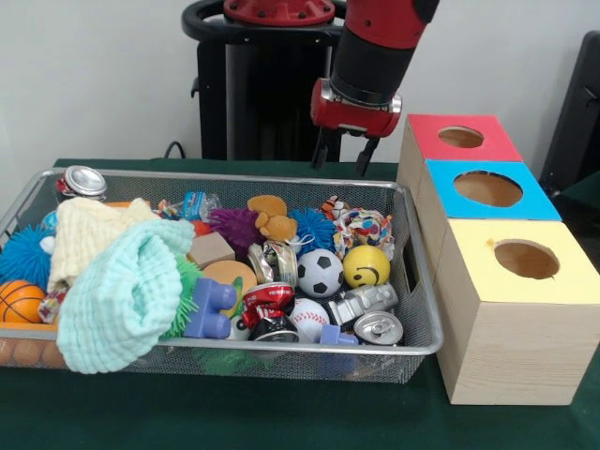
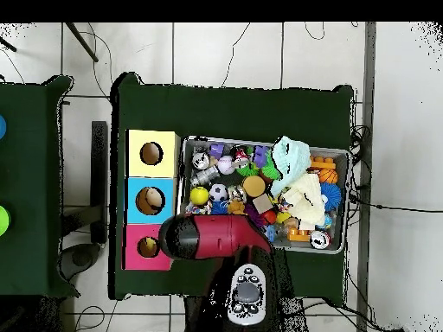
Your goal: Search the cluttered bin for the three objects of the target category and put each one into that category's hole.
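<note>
The wire mesh bin [image 1: 424,281] holds a heap of toys, balls, cans and cloths; it also shows in the overhead view [image 2: 347,194]. My gripper [image 1: 343,155] hangs open and empty above the bin's far right corner, just left of the red-topped box. That box's round hole [image 1: 460,137] is unobstructed; in the overhead view the hole [image 2: 149,247] lies beside my arm's end [image 2: 179,238], which hides the gripper there. Near the bin's right side lie a soccer ball [image 1: 321,272], a yellow smiley ball [image 1: 366,266] and a baseball [image 1: 309,319].
A blue-topped box [image 1: 487,189] and a yellow-topped box [image 1: 525,260] stand in a row with the red one, right of the bin. A mint cloth [image 1: 122,295], a cream cloth [image 1: 89,234], crushed cans [image 1: 379,327] and a basketball [image 1: 19,302] fill the bin.
</note>
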Controlling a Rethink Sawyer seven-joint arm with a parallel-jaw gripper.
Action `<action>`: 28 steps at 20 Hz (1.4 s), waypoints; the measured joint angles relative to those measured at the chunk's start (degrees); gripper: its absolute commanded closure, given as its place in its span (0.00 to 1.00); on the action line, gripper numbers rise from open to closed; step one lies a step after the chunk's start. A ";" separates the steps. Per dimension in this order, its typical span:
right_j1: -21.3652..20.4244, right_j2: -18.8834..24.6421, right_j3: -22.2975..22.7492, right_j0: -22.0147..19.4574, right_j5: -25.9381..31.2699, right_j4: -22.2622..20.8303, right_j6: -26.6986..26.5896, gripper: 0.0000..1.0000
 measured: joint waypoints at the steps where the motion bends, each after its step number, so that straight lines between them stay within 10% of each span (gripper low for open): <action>1: 0.25 0.01 -0.03 -0.11 0.00 -0.01 0.00 0.00; 28: 8.18 0.12 -0.46 -1.22 -5.30 0.04 0.00 0.00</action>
